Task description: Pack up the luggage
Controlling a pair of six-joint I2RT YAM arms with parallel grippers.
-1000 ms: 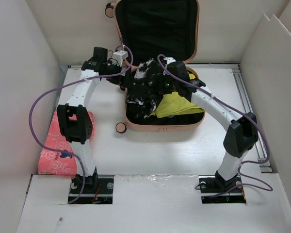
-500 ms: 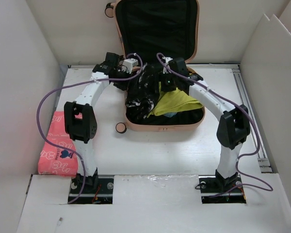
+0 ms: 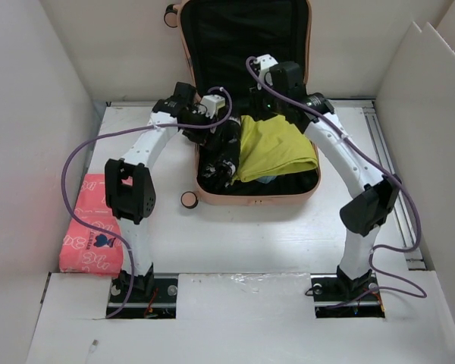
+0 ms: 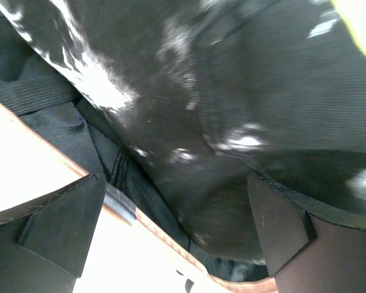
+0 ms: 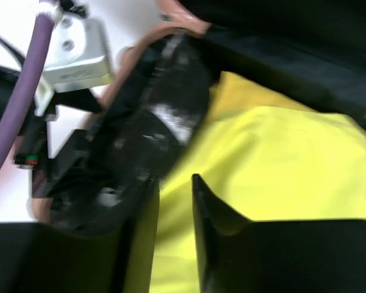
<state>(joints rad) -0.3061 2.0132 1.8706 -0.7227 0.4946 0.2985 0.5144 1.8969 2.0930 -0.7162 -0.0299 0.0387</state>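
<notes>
The luggage (image 3: 250, 199) lies open at the far middle of the tabletop (image 3: 288, 235). Its base is flat and its lid (image 3: 250, 45) stands up against the back wall. Inside the base a black garment (image 3: 221, 155) flecked with white fills the left side, and a yellow cloth (image 3: 277, 148) covers the right.

The step in hand looks like settling the clothes into the base. The left fingers (image 4: 55, 226) are spread as wide as they go and grip nothing. They straddle the left rim, one outside the shell and one over the black garment. The right fingers (image 5: 137, 244) hang above the back of the base near the hinge. They stand close together with a slim gap, and I see nothing pinched between them, only yellow cloth beyond.

The black garment bulges up against the left rim. The next move probably calls for pushing it down and inward so nothing overhangs the edge. A pink pack (image 3: 83, 227) on the left of the tabletop, well apart from the luggage, may still need to go in.

A small round object (image 3: 187, 199) sits just beside the front left corner. Both arms reach over the base, so they stand in the lid's path and would have to clear out before it comes down. The left arm's own post stands just beside the pack. Purple cables (image 3: 76, 163) loop out to each side.
</notes>
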